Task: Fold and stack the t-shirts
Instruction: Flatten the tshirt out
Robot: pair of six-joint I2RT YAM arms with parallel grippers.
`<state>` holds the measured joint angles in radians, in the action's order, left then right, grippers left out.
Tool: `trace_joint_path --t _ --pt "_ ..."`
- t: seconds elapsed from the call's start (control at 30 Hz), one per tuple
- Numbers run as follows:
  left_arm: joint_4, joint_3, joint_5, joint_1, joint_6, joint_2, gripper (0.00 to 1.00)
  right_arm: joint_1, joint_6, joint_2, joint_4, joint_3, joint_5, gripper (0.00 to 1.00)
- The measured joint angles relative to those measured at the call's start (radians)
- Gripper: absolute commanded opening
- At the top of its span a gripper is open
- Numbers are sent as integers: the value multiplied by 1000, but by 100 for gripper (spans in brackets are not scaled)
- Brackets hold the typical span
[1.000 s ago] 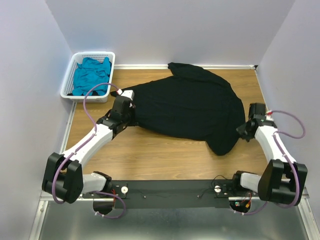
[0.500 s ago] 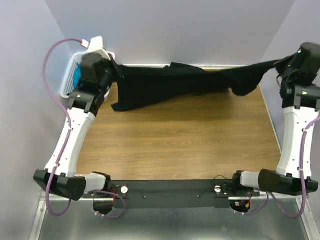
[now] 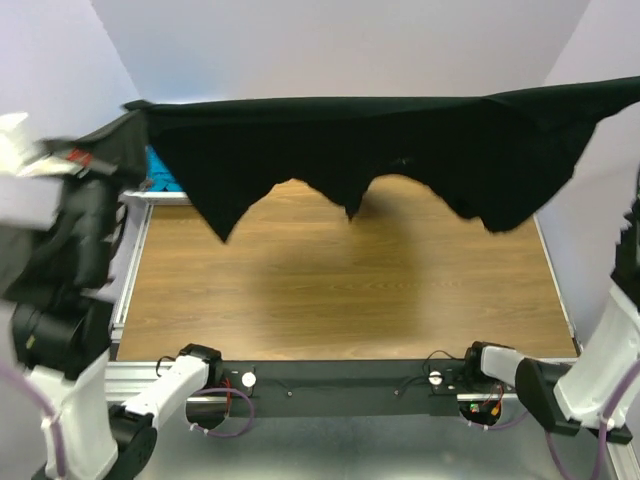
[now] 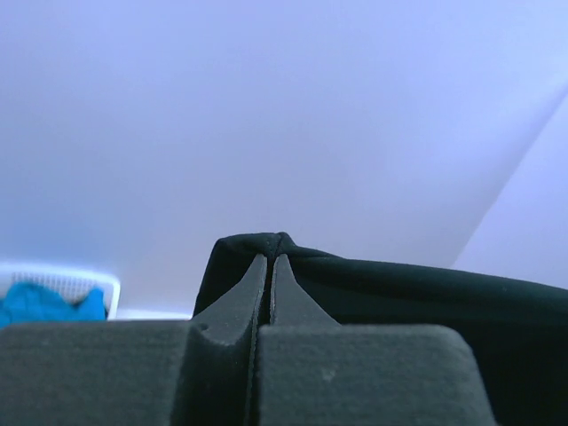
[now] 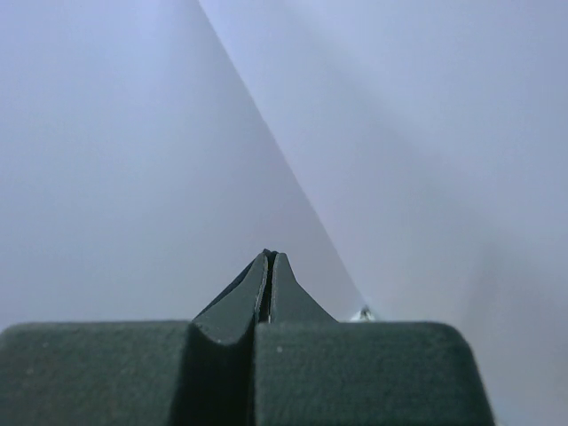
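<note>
So the big, soft black cloth t-shirt (image 3: 380, 140) hangs stretched in mid-air above the brown wooden table (image 3: 350, 300), left gripper (image 4: 270, 266) clamped on one corner, right gripper (image 5: 268, 262) pinched tight, apparently on the other. Light, floppy stuff; I'd grip hems or shoulders.

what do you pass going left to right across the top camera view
left arm -> white basket with the teal t-shirt -> black t-shirt held up in the air -> right arm
</note>
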<state>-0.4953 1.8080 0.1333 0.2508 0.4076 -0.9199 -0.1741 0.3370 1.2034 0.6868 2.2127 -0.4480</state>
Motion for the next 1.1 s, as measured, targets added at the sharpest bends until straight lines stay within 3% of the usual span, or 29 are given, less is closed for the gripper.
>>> trace_joint_path --t 0.17,0.37,0.63,0.7,0.87,0.97,1.1 --pt "24 90 -8 0 -35 67 0 2 -108 -45 -61 84 6 1" --pt "26 105 -35 0 -54 19 0 2 -202 -12 -114 116 45 1" --pt "115 -210 -27 0 -71 -169 0 2 -253 189 -172 -3 151 1" --pt "162 -304 -15 -4 -71 -280 0 2 -259 240 -212 -105 177 1" --pt "231 -374 -14 -36 -63 -593 0 5 -263 476 -336 -305 241 1" --pt "247 -315 -22 -57 -58 -779 0 12 -269 651 -376 -316 266 1" --pt "239 -111 -39 -80 -60 -1062 0 30 -285 884 -409 -265 277 1"
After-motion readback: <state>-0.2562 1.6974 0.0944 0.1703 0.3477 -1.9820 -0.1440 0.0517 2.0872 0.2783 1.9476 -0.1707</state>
